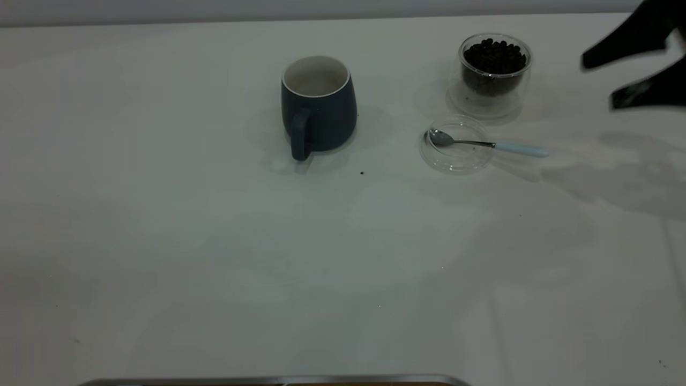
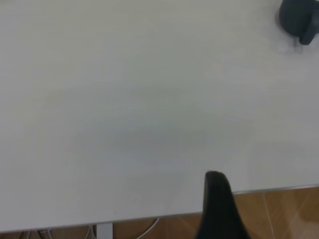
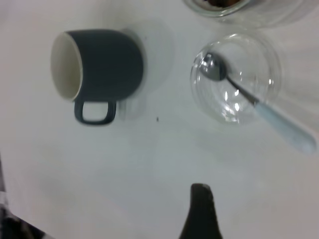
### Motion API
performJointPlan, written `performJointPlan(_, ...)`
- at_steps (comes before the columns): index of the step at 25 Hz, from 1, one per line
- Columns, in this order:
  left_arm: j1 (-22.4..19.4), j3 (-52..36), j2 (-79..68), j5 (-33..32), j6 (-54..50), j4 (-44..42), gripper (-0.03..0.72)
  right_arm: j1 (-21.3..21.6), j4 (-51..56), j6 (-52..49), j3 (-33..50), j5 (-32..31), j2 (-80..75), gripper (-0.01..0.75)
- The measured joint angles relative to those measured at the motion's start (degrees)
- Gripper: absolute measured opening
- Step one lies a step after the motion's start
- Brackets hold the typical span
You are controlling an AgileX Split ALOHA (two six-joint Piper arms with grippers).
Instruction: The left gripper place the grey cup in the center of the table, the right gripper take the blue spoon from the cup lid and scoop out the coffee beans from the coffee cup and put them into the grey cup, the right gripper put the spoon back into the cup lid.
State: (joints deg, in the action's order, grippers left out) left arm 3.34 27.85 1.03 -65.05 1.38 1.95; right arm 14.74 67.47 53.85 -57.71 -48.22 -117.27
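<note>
The grey cup (image 1: 319,107) stands upright near the table's (image 1: 268,257) middle at the back, its handle toward the front; it also shows in both wrist views (image 2: 299,20) (image 3: 107,64). To its right the cup lid (image 1: 455,160) holds the blue spoon (image 1: 514,148), bowl on the lid and pale handle over the rim (image 3: 284,127). Behind the lid is the coffee cup (image 1: 494,86), filled with coffee beans (image 1: 494,53). My right gripper (image 1: 599,81) hovers open at the far right, apart from all of them. Of my left gripper only one finger (image 2: 218,204) shows, over the table's edge, with nothing held.
A single dark speck (image 1: 362,172) lies on the table just in front of the grey cup. A metal rim (image 1: 268,380) runs along the front edge. Wooden floor (image 2: 279,214) shows past the table edge in the left wrist view.
</note>
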Motion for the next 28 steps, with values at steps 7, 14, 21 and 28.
performJointPlan(7, 0.00, 0.00, 0.00, 0.00, 0.00, 0.00, 0.555, -4.70, -31.09, -30.71, 0.43, -1.92, 24.01, 0.627)
performJointPlan(14, 0.00, 0.00, 0.06, 0.00, -0.15, 0.00, 0.555, -13.79, -50.62, -45.36, 4.95, -5.78, 45.51, 0.589)
performJointPlan(21, 0.00, 0.00, 0.06, 0.00, -0.15, 0.00, 0.555, -14.74, -52.34, -40.40, 16.42, -6.98, 63.90, 0.584)
performJointPlan(28, 0.00, 0.00, 0.06, 0.00, -0.15, 0.00, 0.555, -14.74, -52.41, -37.09, 24.41, -11.23, 80.98, 0.582)
